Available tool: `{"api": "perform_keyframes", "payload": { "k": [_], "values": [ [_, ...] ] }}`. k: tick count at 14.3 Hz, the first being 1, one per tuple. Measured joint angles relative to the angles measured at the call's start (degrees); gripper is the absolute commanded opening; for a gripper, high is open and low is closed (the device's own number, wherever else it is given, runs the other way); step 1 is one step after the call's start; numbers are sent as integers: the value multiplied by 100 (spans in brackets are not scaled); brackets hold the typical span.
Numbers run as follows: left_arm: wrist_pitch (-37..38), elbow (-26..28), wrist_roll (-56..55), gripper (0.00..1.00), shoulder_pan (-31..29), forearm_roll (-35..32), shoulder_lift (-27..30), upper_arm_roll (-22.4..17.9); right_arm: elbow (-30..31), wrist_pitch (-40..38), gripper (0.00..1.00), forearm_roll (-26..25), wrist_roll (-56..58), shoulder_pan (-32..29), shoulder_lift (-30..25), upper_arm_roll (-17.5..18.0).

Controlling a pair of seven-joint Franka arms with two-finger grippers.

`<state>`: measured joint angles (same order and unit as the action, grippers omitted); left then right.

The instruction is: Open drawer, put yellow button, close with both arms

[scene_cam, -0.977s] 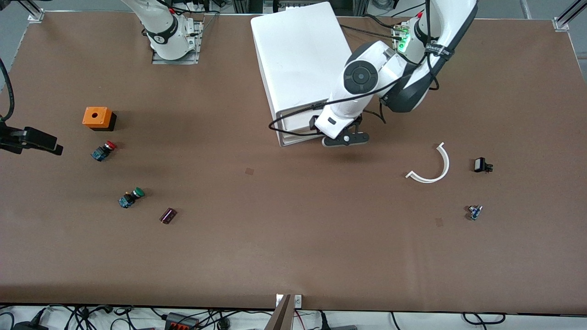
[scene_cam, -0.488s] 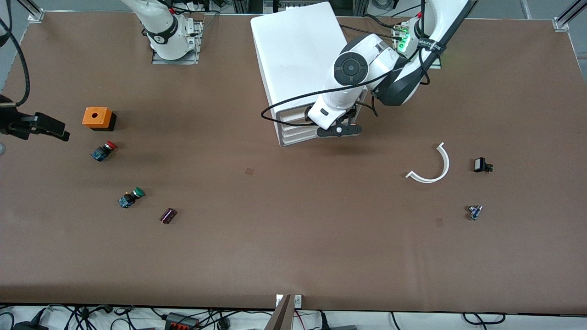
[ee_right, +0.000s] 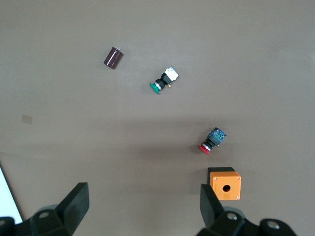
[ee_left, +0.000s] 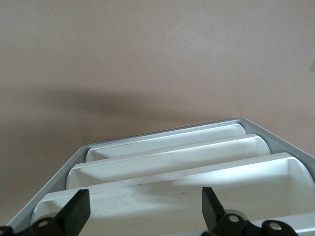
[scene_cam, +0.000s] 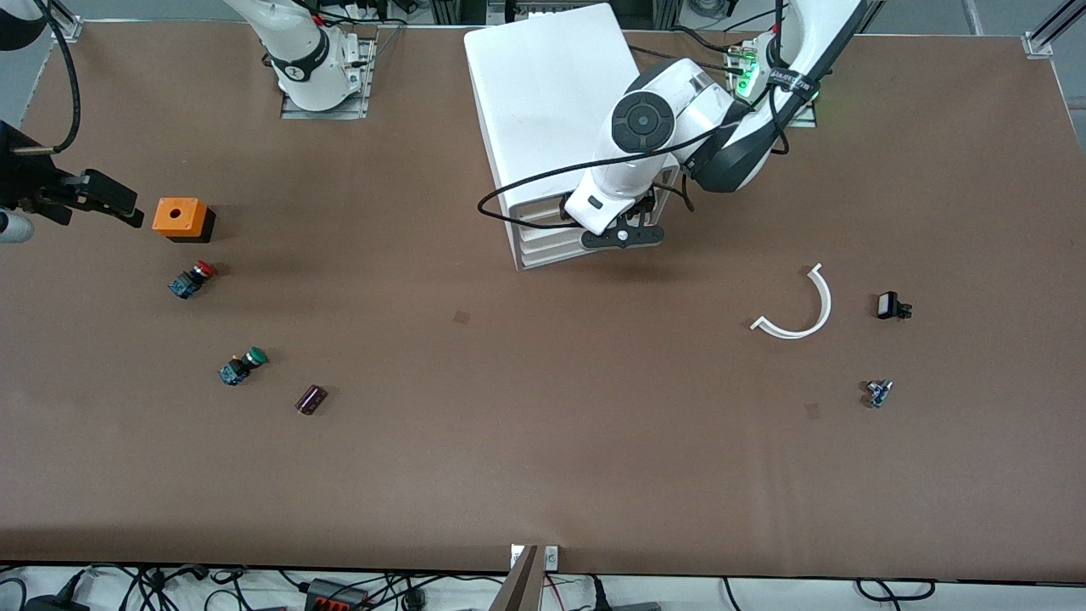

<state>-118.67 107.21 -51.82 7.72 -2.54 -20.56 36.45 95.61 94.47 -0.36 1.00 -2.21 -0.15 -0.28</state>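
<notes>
The white cabinet (scene_cam: 551,93) stands toward the robots' side, mid-table. Its stacked drawer fronts face the front camera, the drawer (scene_cam: 536,212) uppermost, and none stands out from the rest. My left gripper (scene_cam: 624,238) is open right at the drawer fronts, toward the left arm's end. In the left wrist view its fingers (ee_left: 74,211) straddle a white drawer lip (ee_left: 162,194) and hold nothing. My right gripper (scene_cam: 110,197) is open and empty over the table beside an orange box, also in the right wrist view (ee_right: 142,211). The yellow button is not in view.
An orange box (scene_cam: 180,218), a red-capped button (scene_cam: 193,278), a green-capped button (scene_cam: 243,365) and a dark cylinder (scene_cam: 310,399) lie toward the right arm's end. A white curved strip (scene_cam: 797,310) and two small dark parts (scene_cam: 891,305) (scene_cam: 878,392) lie toward the left arm's end.
My left gripper has moved from just in front of the cabinet up to the drawer fronts. My right gripper has moved toward the robots' side, to beside the orange box.
</notes>
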Motion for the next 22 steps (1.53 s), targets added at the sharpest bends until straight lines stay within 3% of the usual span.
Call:
{"api": "perform_keyframes", "payload": {
  "k": [3,5,8,16,17,20,22],
  "values": [
    [5,-53,12,100,-119,-46,15,6,36,-18,100,-1,0,0,-24,0],
    [164,-250,31,100,-376,-418,42,6,46,-120,100,-1,0,0,-24,-3],
    [992,-858,499,100,-902,-775,98,2,54,-153,100,-1,0,-1,-25,-22],
    [2797,-2330,2948,100,-2357,-814,219,-92,55,-216,100,-1,0,-1,-51,-29],
    [2863,-2435,3239,100,-2309,-803,307,-306,55,-216,100,-1,0,0,-52,-28],
    [2962,-2488,3974,100,-1571,-268,756,-1715,55,-184,100,-1,0,2,-52,-27],
    [2945,-2367,4546,100,-1219,-16,1011,-2450,55,-161,100,-1,1,4,-52,-26]
  ]
}}
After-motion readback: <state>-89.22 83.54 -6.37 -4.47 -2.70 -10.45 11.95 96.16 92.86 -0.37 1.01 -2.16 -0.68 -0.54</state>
